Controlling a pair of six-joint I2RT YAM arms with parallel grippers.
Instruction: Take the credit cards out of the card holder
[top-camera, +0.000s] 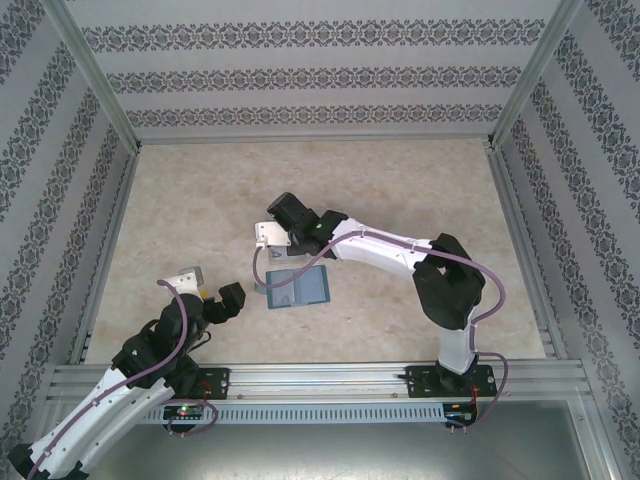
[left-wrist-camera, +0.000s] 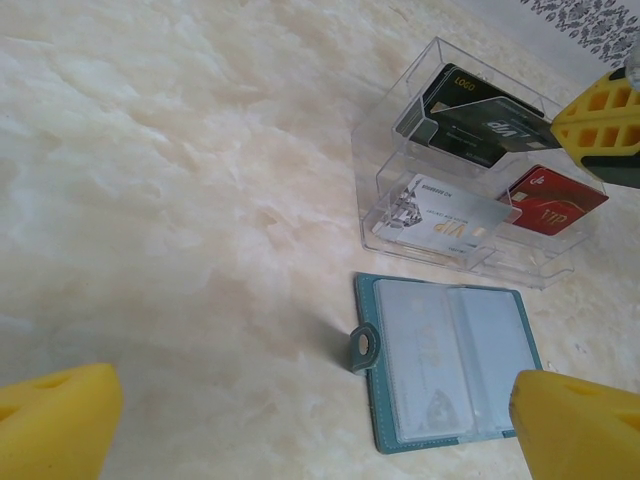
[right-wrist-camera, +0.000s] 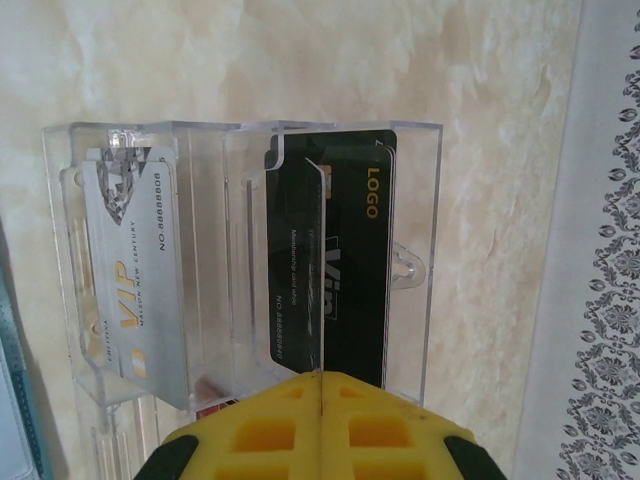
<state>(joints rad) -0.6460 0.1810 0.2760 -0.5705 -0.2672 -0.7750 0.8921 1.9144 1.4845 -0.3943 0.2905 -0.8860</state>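
Left wrist view: where do we see the card holder (left-wrist-camera: 450, 365)?

Low and right of the middle, spread flat on the table (left-wrist-camera: 150, 200), just under the clear tray (left-wrist-camera: 385, 150). One pale card (left-wrist-camera: 418, 365) sits inside it. Our left gripper (left-wrist-camera: 318, 422) has its yellow fingers (left-wrist-camera: 55, 420) wide apart in the two bottom corners, and they hold nothing.

And our right gripper (right-wrist-camera: 322, 385)?

In the right wrist view its pads (right-wrist-camera: 260, 430) are pressed together at the bottom middle. We think they pinch a black card (right-wrist-camera: 295, 290) over the tray.

What could go wrong?

The black card could bump a tray wall. The tray looks light, so it might slide onto the card holder close by. Next, the soft holder might lift up with the pale card, because nothing pins it down.

What does one view give us that another doesn't?

The left wrist view lets us see the pale card, and a red card (left-wrist-camera: 555, 200) on the tray's right side. In the top external view the holder is too small for us to tell. The right wrist view brings the pressed pads up close.
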